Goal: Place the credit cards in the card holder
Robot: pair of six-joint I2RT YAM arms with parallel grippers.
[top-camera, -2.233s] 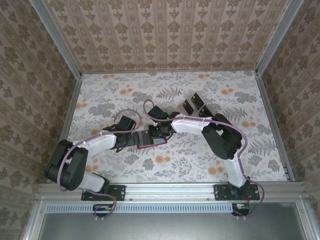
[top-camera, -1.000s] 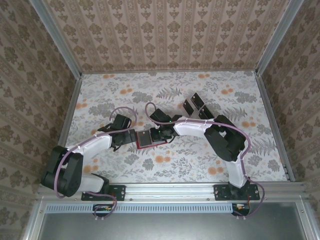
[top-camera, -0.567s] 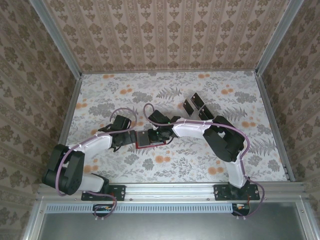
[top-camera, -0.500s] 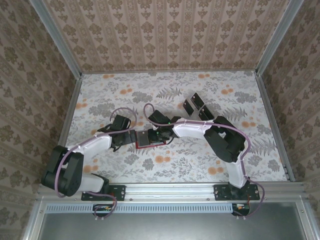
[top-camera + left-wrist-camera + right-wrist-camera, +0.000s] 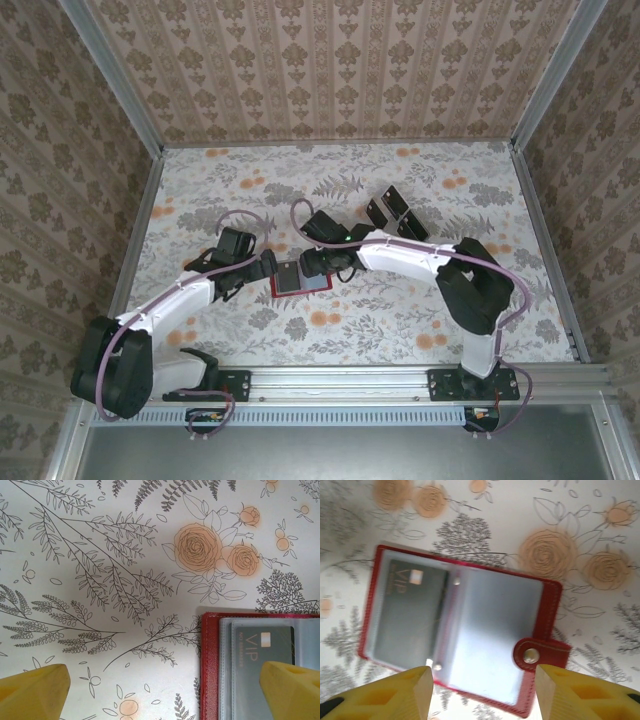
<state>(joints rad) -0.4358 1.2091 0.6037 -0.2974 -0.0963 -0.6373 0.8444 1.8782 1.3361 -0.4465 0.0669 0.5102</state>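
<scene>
Card holder (image 5: pixel 470 630) lies open on the table (image 5: pixel 485 510), one credit card (image 5: pixel 410 610) pocketed — left pincer (image 5: pixel 162 687) and right pincer (image 5: pixel 484 680) both spread empty.

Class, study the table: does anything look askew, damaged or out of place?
Nothing damaged or spilled. The card holder lies open, one VIP card sleeved inside; the loose credit cards lie jumbled farther back.

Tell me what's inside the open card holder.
Inside the card holder, one dark VIP card sits in a clear sleeve; the other sleeve looks empty. Anything behind the card is covered.
</scene>
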